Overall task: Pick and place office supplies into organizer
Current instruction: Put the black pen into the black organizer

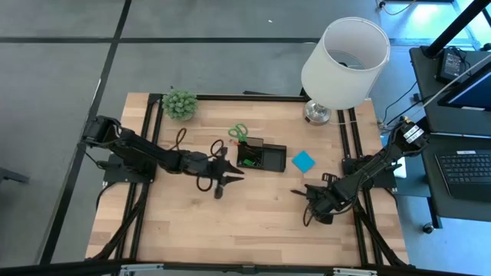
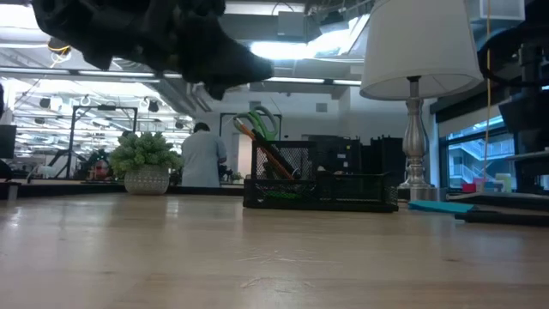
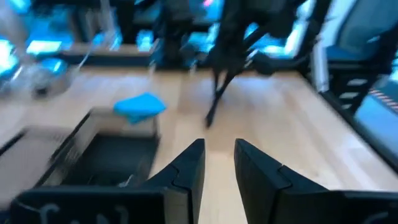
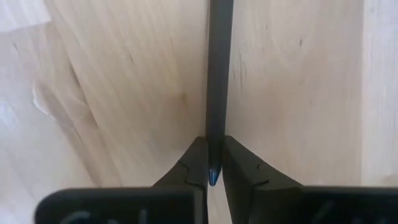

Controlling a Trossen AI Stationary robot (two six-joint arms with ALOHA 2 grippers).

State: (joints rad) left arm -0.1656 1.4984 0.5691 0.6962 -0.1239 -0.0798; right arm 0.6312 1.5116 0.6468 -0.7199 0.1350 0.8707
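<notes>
The black organizer [image 1: 261,156] sits mid-table. Green-handled scissors [image 1: 238,132] and orange pencils [image 2: 268,154] stand in its taller compartment [image 2: 279,172], leaning on its rim. A small green piece [image 1: 248,162] lies inside. The blue sticky-note pad [image 1: 303,161] lies flat on the table to the organizer's right. My left gripper [image 1: 230,175] hovers open just left of and nearer than the organizer [image 3: 106,162], touching nothing. My right gripper [image 1: 313,198] is near the table's right side, shut on a black pen [image 4: 219,68]. My right gripper pinches the black pen between its two fingers near one end [image 4: 214,163], whose bluish tip shows between the fingers. The pen runs on straight ahead of the fingers, toward the table's left [image 1: 295,192]. Whether its far end touches the wood cannot be told.
A white-shaded lamp [image 1: 343,57] stands at the far right of the table and a green potted plant [image 1: 179,104] at the far left corner. Bare wood [image 1: 253,218] spreads along the near side between the arms. A person [image 2: 202,154] stands in the room beyond.
</notes>
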